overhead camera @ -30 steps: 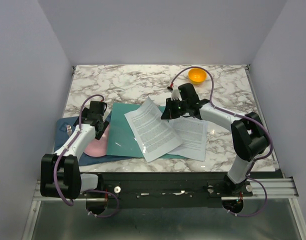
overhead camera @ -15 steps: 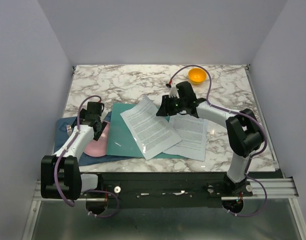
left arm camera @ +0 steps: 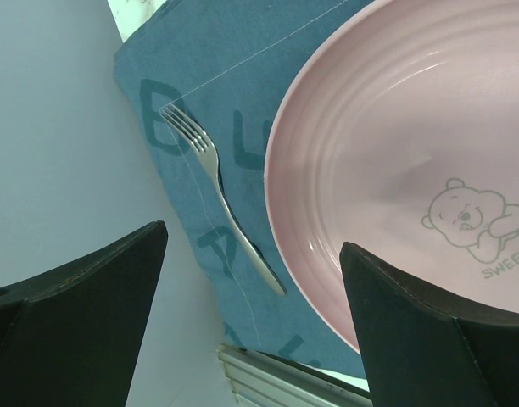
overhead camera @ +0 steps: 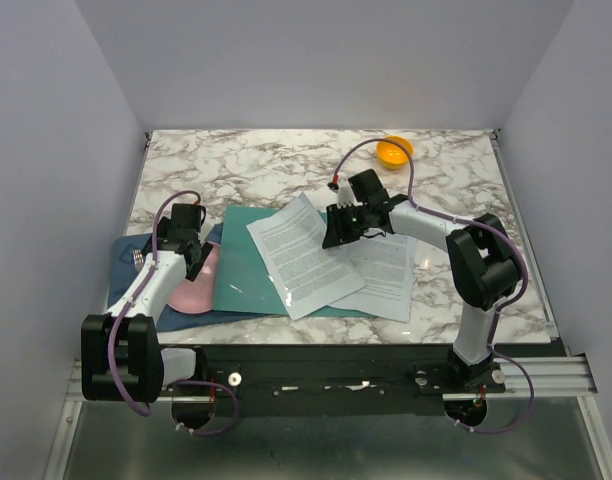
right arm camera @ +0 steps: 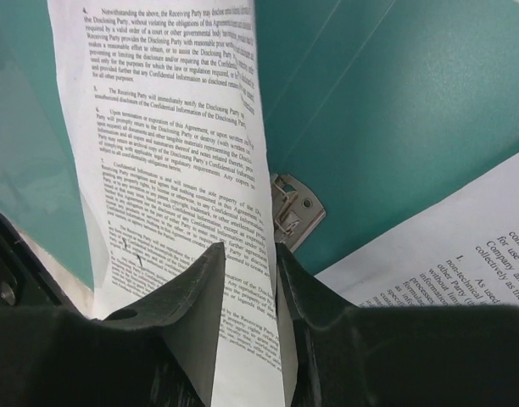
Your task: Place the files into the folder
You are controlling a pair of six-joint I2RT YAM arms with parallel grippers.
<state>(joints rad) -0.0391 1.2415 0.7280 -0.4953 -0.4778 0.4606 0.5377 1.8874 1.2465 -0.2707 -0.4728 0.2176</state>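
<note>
The teal folder [overhead camera: 244, 268] lies open and flat on the table, left of centre. My right gripper [overhead camera: 338, 228] is closing on the right edge of one printed sheet [overhead camera: 301, 258], which slants over the folder with that edge lifted. In the right wrist view the fingers stand apart on either side of this sheet's edge just beside the folder's metal clip [right arm camera: 291, 209], above the teal surface [right arm camera: 395, 110]. A second printed sheet [overhead camera: 381, 275] lies flat on the folder's right part. My left gripper [overhead camera: 186, 245] is open and empty above a pink plate.
A pink plate [left arm camera: 395, 170] and a fork [left arm camera: 221, 199] lie on a dark blue placemat [overhead camera: 126, 270] at the left, partly under the folder. An orange bowl [overhead camera: 393, 150] sits at the back right. Grey walls stand close on both sides.
My right gripper has moved down a little, with hardly any sideways shift. The left arm has barely moved.
</note>
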